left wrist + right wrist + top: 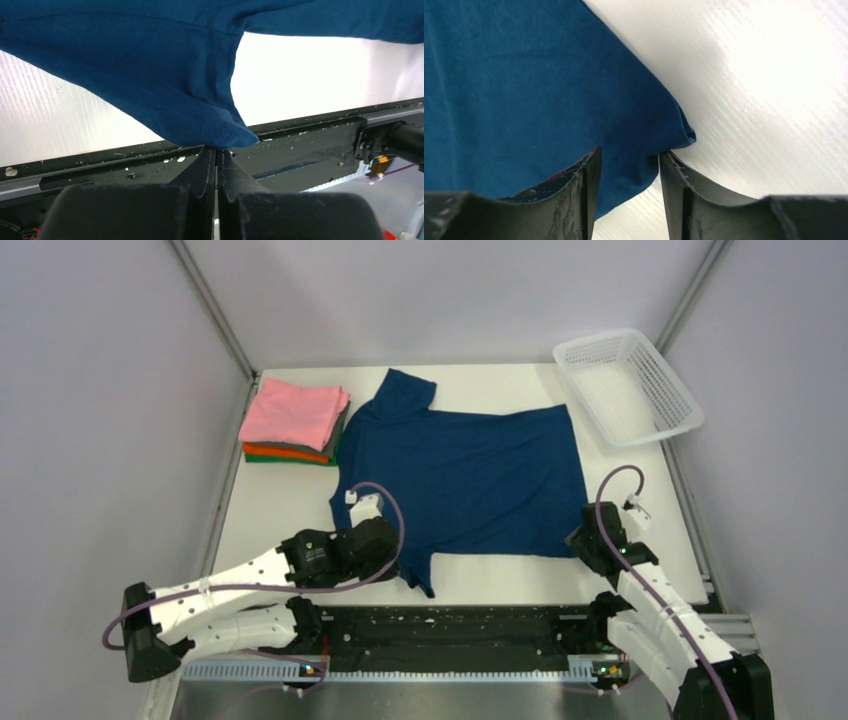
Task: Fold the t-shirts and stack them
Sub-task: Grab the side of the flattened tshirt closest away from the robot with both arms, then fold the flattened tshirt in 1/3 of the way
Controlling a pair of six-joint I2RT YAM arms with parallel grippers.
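The navy t-shirt [465, 475] lies spread flat on the white table, collar to the left; no print shows. My left gripper [403, 562] is at the near sleeve, and in the left wrist view [218, 148] it is shut on the tip of that sleeve [210, 125]. My right gripper [584, 540] is at the shirt's near right hem corner. In the right wrist view [629, 159] its jaws stand open with the corner [659, 135] between them. A folded stack [295, 420] with pink on top, orange and green below, sits at the far left.
A white mesh basket [660, 390] stands at the far right corner. A black rail [450, 625] runs along the near table edge. Grey walls close in the left and right sides.
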